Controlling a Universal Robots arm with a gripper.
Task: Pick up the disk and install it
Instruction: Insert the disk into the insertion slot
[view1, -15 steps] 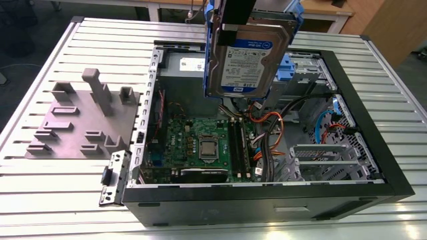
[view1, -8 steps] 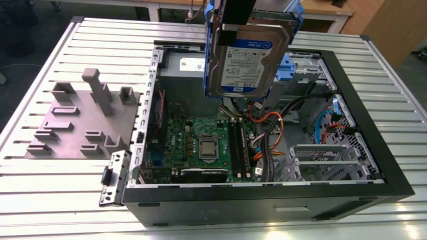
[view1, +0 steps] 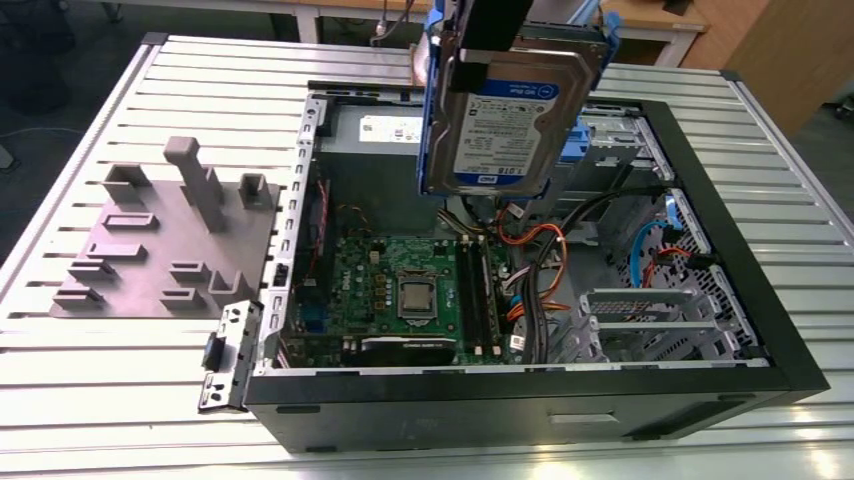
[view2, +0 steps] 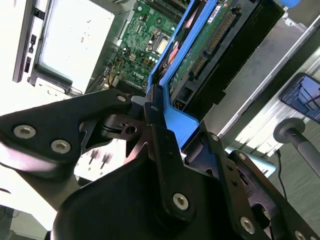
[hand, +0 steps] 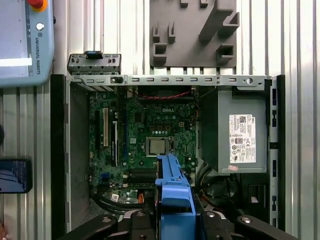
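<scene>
Nearest in the exterior view is the black wall of the computer case (view1: 534, 400). The case lies on its side on the slatted table (view1: 107, 400) with the cover off, so its inside is open from above. At its near corner, on the exterior view's left, a small metal bracket (view1: 227, 355) stands against the wall. A little farther on that side, a grey holder block (view1: 160, 250) with slots and posts sits on the table beside the case.

Inside the case the motherboard (view1: 414, 290) lies flat on the bottom. On the exterior view's right there is a metal drive cage (view1: 641, 315), with orange cables (view1: 534, 240) close to it.

Above the middle of the case hangs the disk (view1: 505, 120), upright, with its label toward the camera and well apart from the board below. The gripper (view2: 150, 100) is closed narrow on the blue frame (view2: 175, 120) at the upper edge of the disk. In the second wrist view its black fingers (view2: 160, 140) press this frame from both sides. I judge that the plastic frame is chosen because it gives a thin, firm place to pinch and keeps the claw off the circuit side. The height keeps the disk free of the walls and cables.

Farthest, against the far wall of the case, sits the grey power supply box (view1: 387, 130) with a white sticker.
</scene>
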